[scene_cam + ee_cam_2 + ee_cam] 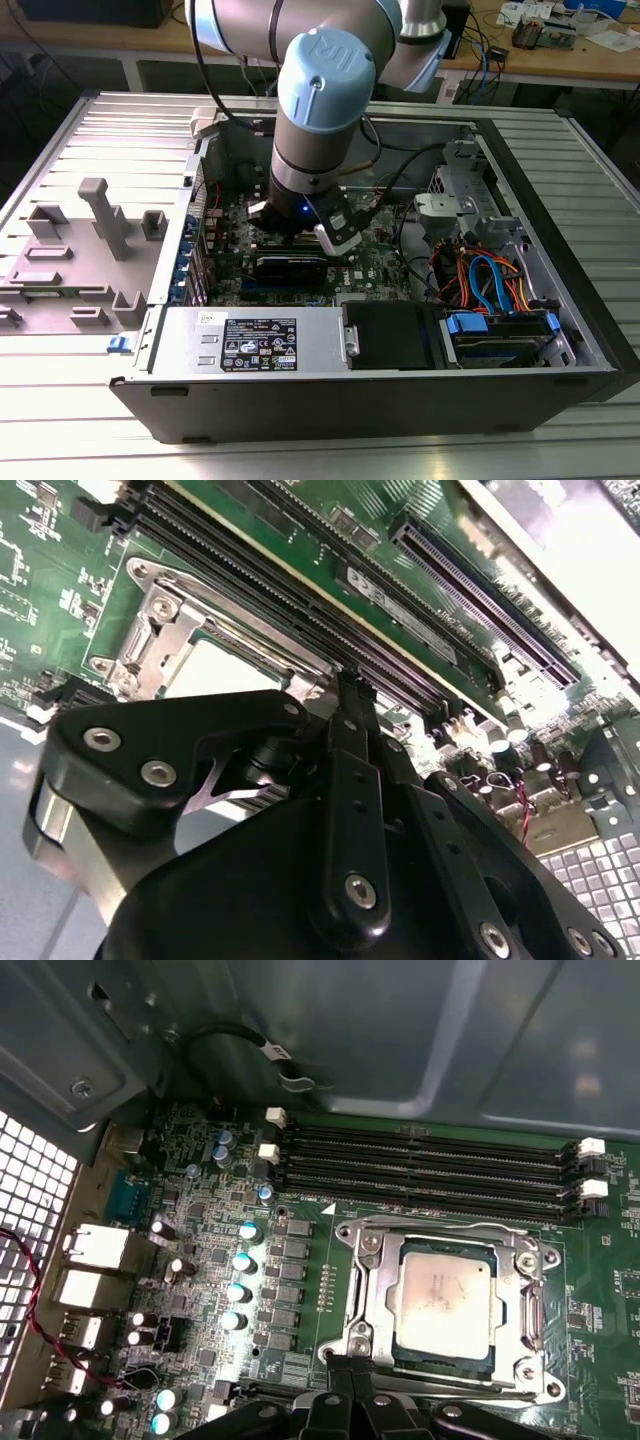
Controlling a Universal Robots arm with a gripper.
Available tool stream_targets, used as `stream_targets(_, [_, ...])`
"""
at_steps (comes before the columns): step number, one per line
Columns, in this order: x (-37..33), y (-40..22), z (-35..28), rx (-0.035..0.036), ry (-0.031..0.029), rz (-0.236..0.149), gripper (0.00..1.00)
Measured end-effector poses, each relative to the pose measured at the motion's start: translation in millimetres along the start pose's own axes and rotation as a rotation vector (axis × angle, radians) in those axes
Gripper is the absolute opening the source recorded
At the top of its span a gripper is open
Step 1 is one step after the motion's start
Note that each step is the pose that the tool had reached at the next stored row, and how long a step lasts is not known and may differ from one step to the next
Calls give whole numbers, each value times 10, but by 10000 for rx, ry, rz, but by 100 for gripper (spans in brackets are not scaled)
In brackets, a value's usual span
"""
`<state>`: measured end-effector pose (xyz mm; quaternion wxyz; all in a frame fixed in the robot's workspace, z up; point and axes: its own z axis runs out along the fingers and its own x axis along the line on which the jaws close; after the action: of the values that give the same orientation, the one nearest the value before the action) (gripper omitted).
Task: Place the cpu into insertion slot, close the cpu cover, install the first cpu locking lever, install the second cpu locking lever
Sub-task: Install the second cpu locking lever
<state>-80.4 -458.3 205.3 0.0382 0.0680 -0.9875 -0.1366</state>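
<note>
The cpu [442,1305], a silver-grey square chip, lies flat in the insertion slot [440,1368] on the green motherboard [385,268]. The cpu cover [372,1300], a silvery frame, lies down around the chip, whose top shows through its window. A thin wire lever [440,1227] runs along the socket's edge on the memory-slot side. My gripper [355,1400] hangs low over the board at the socket's opposite edge, its black fingers together with nothing seen between them. In the second wrist view the gripper [350,685] stands just beside the cover [160,630] and the pale cpu [225,670]. The gripper [305,235] hangs inside the open case.
Long black memory slots [430,1165] run beside the socket, and several capacitors [240,1260] stand on the other side. The case's metal walls [400,1040] rise close by. A power supply [260,340] and coloured cables [490,280] fill the case's front. A grey fixture [80,250] lies at the exterior view's left.
</note>
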Motion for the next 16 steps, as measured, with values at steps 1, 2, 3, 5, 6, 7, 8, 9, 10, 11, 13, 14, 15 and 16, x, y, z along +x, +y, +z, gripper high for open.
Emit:
stream_targets(1, [3, 3, 3, 7, -44, -14, 11])
stream_targets(2, [12, 6, 4, 16, -108, -37, 11])
stream_targets(3, [23, 8, 6, 20, -148, -50, 11])
stream_targets(5, [61, 13, 9, 22, -203, -66, 11])
stream_targets(6, [82, 16, 11, 22, -213, -68, 11])
stream_targets(7, [93, 18, 13, 21, -215, -69, 11])
stream_targets(8, [113, 20, 15, 22, -219, -71, 11])
stream_targets(9, [118, 21, 15, 22, -220, -70, 11])
stream_targets(10, [117, 21, 15, 22, -220, -71, 11])
stream_targets(11, [118, 21, 15, 22, -220, -71, 11])
stream_targets(13, [118, 21, 15, 23, -219, -72, 11])
stream_targets(14, [118, 21, 15, 22, -220, -72, 11])
stream_targets(15, [119, 21, 15, 21, -220, -72, 11])
stream_targets(16, [120, 20, 14, 15, -221, -72, 11])
